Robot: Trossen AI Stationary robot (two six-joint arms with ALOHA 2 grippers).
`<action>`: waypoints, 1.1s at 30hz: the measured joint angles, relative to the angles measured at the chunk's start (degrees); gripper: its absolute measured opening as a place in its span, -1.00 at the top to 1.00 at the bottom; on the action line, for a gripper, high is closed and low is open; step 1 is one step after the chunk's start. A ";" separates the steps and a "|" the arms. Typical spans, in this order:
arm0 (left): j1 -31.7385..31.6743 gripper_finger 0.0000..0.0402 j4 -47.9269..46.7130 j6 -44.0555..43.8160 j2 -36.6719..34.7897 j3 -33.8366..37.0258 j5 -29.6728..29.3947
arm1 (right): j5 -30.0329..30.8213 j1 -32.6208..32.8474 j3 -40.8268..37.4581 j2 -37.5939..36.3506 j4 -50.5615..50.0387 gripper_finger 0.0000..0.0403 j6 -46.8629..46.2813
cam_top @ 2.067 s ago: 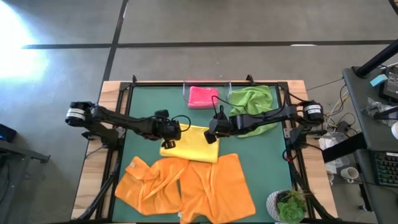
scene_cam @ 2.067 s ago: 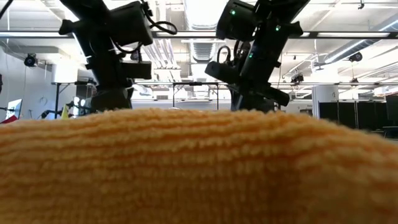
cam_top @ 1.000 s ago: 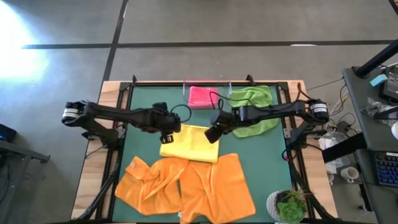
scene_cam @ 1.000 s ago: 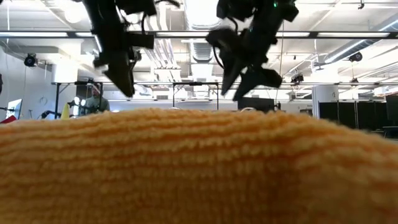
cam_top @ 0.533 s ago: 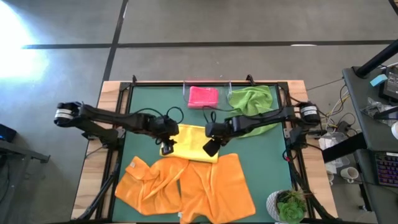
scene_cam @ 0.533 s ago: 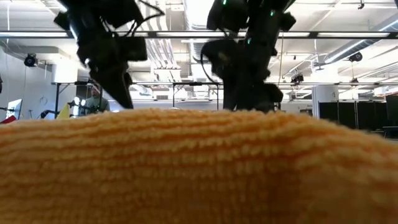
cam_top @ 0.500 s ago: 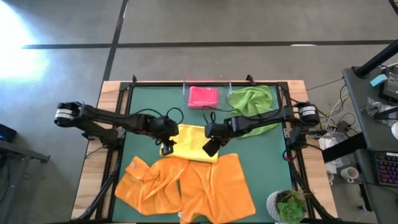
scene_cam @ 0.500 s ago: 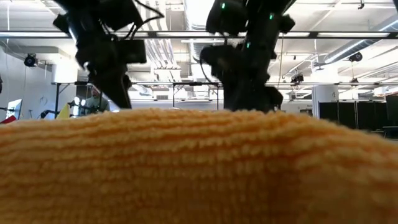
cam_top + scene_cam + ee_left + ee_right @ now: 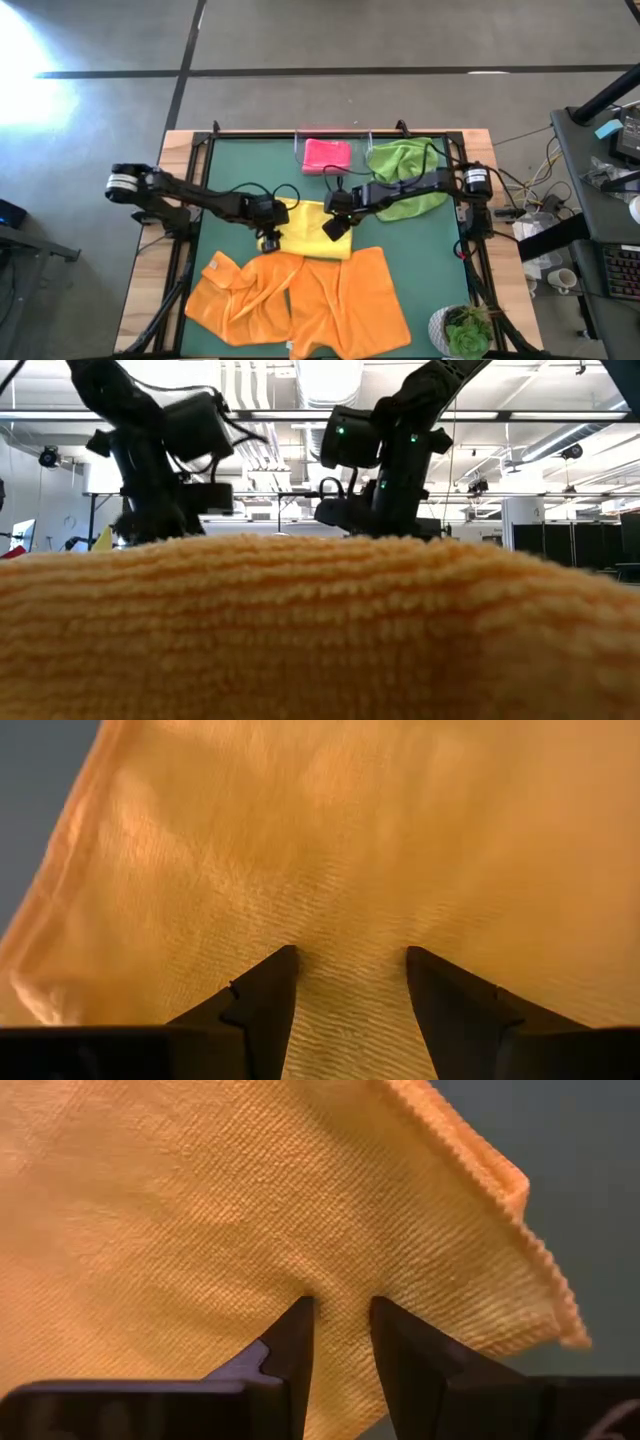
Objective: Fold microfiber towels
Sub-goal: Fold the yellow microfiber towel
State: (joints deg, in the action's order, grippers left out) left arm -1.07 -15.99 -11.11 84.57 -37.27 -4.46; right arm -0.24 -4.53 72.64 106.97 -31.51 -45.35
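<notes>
Towels mostly unfolded: yellow towel point(image 9: 308, 228) lies between open left fingers point(image 9: 262, 995) and narrowing, still parted right fingers point(image 9: 295, 1335); pink towel point(image 9: 327, 155) folded.

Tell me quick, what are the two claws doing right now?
Left gripper: open, fingers pressed down on the yellow towel.
Right gripper: fingers close together on the same towel near its corner; a firm grip cannot be told.

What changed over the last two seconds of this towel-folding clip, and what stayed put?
Both grippers came down from above the yellow towel onto its near corners: the left gripper at one, fingers spread on the cloth, the right gripper at the other, fingers narrowing on it. Nothing is lifted yet. The pink towel, green towel and orange towels lie as before.
</notes>
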 joint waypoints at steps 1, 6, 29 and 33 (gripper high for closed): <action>-0.10 0.13 0.26 0.04 0.90 -0.07 -1.22 | 0.15 -0.21 -0.01 0.03 0.01 0.56 -0.04; -0.72 0.12 1.78 -0.06 5.15 -1.27 -12.19 | 1.88 -2.11 -0.07 -0.01 0.10 0.71 -1.14; -2.13 0.12 -3.41 -4.86 -8.77 -3.63 -14.00 | 5.02 -3.37 8.31 -8.03 -17.09 0.76 6.38; -1.36 0.13 4.46 -5.25 -11.27 -3.87 -13.20 | 7.66 -3.37 7.52 -12.56 -17.95 0.76 7.09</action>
State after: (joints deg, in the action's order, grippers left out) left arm -2.44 -11.52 -16.36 73.29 -41.14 -17.66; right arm 7.42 -7.90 80.16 94.41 -49.46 -38.26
